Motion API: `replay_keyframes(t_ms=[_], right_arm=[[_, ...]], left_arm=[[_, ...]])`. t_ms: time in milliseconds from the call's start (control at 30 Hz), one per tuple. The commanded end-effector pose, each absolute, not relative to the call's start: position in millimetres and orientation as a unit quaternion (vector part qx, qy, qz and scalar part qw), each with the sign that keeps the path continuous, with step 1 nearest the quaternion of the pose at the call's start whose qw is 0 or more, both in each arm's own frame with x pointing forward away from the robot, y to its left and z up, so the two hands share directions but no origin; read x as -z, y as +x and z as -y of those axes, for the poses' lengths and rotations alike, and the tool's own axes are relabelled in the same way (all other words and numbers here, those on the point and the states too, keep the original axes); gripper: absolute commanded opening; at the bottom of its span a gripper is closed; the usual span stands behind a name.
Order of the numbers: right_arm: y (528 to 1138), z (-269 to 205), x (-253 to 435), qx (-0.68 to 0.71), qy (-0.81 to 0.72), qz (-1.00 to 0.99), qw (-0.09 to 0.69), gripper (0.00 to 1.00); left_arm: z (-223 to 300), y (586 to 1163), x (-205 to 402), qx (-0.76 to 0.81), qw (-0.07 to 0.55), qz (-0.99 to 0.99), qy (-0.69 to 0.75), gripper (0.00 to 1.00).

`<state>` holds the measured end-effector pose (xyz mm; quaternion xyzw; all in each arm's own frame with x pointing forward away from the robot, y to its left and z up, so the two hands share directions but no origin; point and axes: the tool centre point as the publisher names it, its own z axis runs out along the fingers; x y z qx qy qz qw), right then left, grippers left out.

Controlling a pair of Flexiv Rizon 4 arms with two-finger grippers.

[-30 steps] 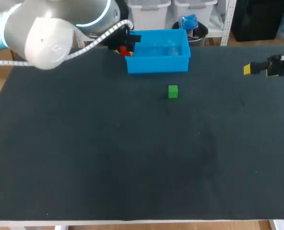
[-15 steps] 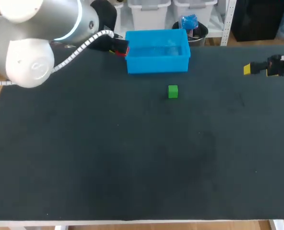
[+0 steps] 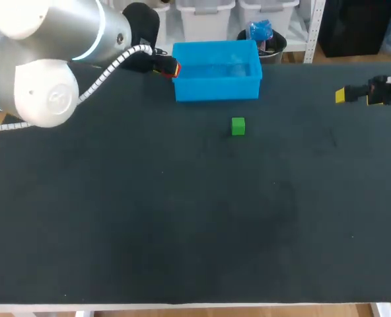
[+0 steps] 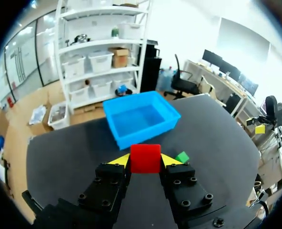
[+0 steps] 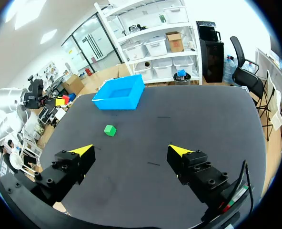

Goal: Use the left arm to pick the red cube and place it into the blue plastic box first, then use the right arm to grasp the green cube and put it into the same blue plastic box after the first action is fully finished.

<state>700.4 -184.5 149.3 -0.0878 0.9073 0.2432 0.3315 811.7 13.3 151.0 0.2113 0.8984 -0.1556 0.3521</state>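
Red cube (image 4: 145, 158) is sitting pinched by two flat faces between the left gripper's (image 4: 146, 161) yellow tips, just beside the blue plastic box (image 4: 113, 125). It is looking light, rigid, smooth-sided. Green cube (image 3: 238, 126) is lying near the box; right gripper (image 5: 131, 151) is hanging spread wide, empty.

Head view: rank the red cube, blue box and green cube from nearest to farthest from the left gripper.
1. red cube: held in the left gripper, by the box's left end.
2. blue box: right beside the gripper, at the table's far edge.
3. green cube: on the table, in front of the box.
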Motion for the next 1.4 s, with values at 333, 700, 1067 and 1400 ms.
replay_keyframes(t_ms=[333,700,1067,1400], right_arm=[[700.7,184.7,-149.1,-0.243,-0.088,-0.907,0.331,1.00],[700.7,184.7,-149.1,-0.243,-0.088,-0.907,0.331,1.00],[700.7,184.7,-149.1,-0.243,-0.088,-0.907,0.331,1.00],[700.7,184.7,-149.1,-0.243,-0.088,-0.907,0.331,1.00]], left_arm=[[22.9,872.8,-127.2,0.172,0.352,-0.892,0.227,0.00],[43.8,907.2,-111.1,0.176,0.347,-0.891,0.233,0.00],[43.5,931.9,-98.2,0.173,0.344,-0.896,0.223,0.00],[46.3,942.1,-83.0,0.159,0.325,-0.906,0.219,0.00]])
